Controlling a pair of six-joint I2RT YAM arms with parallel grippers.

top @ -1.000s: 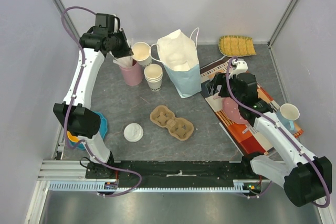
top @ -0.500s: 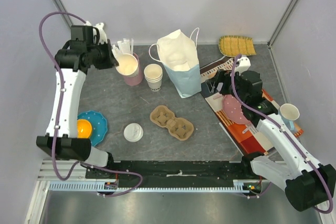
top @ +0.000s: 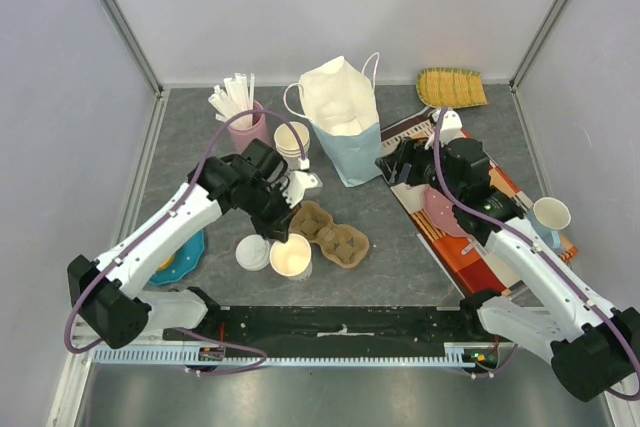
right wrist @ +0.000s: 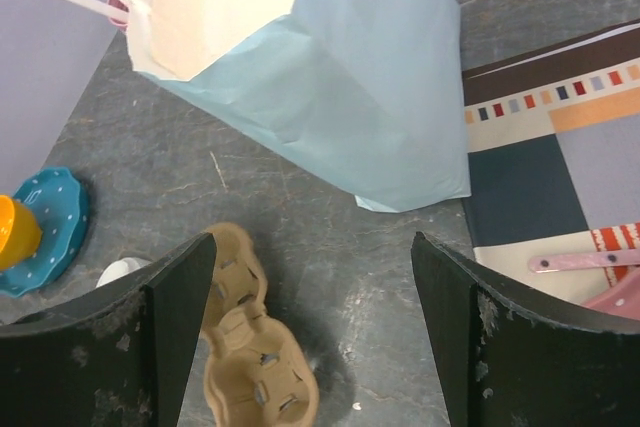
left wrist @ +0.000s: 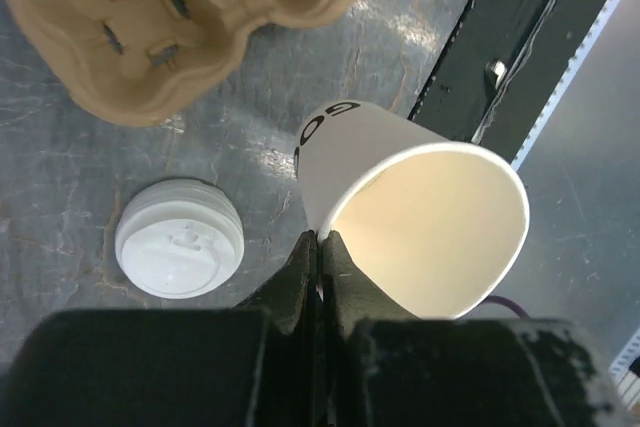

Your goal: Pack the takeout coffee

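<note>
Left gripper [left wrist: 320, 244] pinches an empty paper cup [left wrist: 430, 232] by its rim; right gripper [right wrist: 312, 252] gapes wide.

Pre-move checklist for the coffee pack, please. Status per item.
1. Left gripper shut on paper cup rim: ok.
2. Cup capped: not ok; lid lies loose on the table beside it.
3. Cup bottom resting on table: cannot tell.
4. Carrier pockets free: ok.
5. Right gripper open, holding nothing: ok.
6. Bag upright, mouth open: ok.
</note>
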